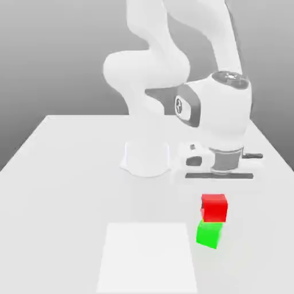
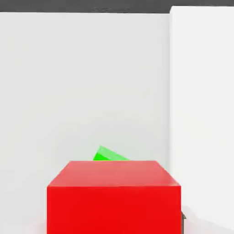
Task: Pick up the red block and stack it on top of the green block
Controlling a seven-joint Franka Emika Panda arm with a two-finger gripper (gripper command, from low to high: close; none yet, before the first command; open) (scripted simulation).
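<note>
The red block [image 1: 214, 207] hangs directly under my gripper [image 1: 215, 192], which is shut on it. Below it, the green block [image 1: 209, 234] rests on the white table. The red block's underside is at or just above the green block's top and is shifted slightly toward the exterior view's right; I cannot tell whether they touch. In the hand view the red block [image 2: 114, 196] looms close, and one corner of the green block [image 2: 109, 154] peeks out from behind it.
A brighter white square patch [image 1: 149, 258] lies on the table [image 1: 63, 172] just to the exterior view's left of the blocks, and the patch [image 2: 201, 114] also appears in the hand view. The arm's round base [image 1: 146, 158] stands behind, near the table's middle.
</note>
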